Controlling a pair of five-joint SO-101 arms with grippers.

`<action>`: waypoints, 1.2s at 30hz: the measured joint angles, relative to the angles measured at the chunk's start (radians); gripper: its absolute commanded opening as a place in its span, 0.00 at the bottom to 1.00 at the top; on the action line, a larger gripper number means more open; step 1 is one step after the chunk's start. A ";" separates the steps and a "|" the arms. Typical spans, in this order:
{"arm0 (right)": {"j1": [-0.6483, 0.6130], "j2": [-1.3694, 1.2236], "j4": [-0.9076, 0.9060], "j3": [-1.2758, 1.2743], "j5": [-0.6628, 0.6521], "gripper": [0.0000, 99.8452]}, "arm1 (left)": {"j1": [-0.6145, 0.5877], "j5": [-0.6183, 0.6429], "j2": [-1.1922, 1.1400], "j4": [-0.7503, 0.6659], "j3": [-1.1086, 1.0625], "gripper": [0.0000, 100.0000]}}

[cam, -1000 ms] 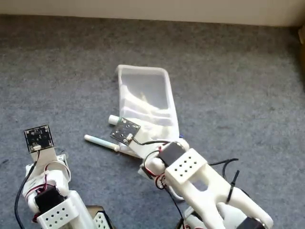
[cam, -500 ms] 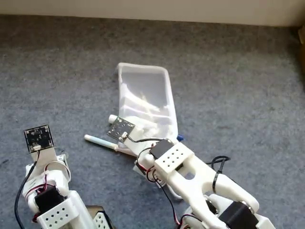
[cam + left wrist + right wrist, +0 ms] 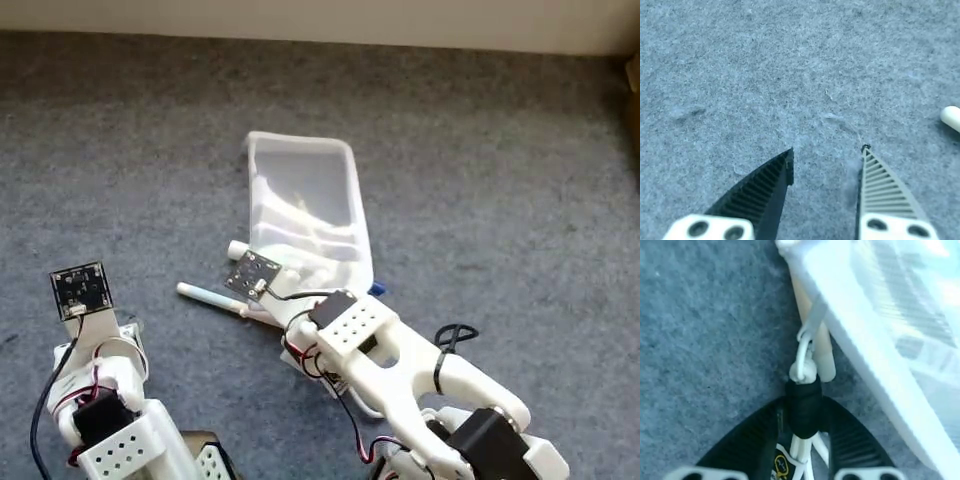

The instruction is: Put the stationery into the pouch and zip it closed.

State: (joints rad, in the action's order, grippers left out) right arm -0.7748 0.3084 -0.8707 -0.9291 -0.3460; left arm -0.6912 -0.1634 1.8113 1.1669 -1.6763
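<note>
The translucent white pouch [image 3: 305, 205] lies on the grey carpet with pale stationery inside it. A white pen [image 3: 210, 297] lies beside its near end, partly under the right arm. In the right wrist view my right gripper [image 3: 804, 407] is shut on the black zipper pull [image 3: 802, 415], whose white cord loop [image 3: 802, 360] leads to the pouch edge [image 3: 880, 315]. A cream pen [image 3: 815, 335] lies right beside that edge. My left gripper [image 3: 826, 150] hangs open over bare carpet, with a pen tip [image 3: 951, 118] off to one side.
A short white cylinder end [image 3: 238, 248] pokes out beside the pouch's left edge. The left arm [image 3: 100, 370] stands at the near left corner. Grey carpet [image 3: 500, 180] stretches open to the right and far side, up to a pale wall strip.
The right arm has shifted slightly left and away from the near edge at the pouch's near end. The left arm has not moved.
</note>
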 measured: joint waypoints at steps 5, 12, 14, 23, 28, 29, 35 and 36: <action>0.000 0.023 -0.011 0.000 0.000 0.02 | 0.000 0.000 0.000 0.000 0.000 0.21; 0.000 0.218 -0.015 -0.005 0.032 0.00 | 0.000 0.000 0.000 0.000 0.000 0.24; 0.000 0.269 -0.017 -0.035 0.035 0.00 | 0.000 0.000 0.000 0.000 0.000 0.24; 0.009 0.397 -0.066 -0.052 0.112 0.00 | 0.002 0.006 0.000 0.003 0.034 0.24; 0.021 0.413 -0.169 0.034 0.124 0.00 | 0.086 0.086 0.000 0.005 0.120 0.33; 0.021 0.413 -0.181 0.054 0.127 0.00 | 0.110 0.114 0.002 0.015 0.138 0.34; 0.021 0.414 -0.210 0.106 0.178 0.00 | 0.259 0.236 0.003 0.057 0.247 0.33; 0.021 0.414 -0.210 0.106 0.183 0.00 | 0.279 0.241 0.003 0.058 0.261 0.33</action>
State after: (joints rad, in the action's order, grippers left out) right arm -0.7534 0.7227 -1.0810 -0.8232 -0.1634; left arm -0.4120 0.0775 1.8144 1.2252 -1.4154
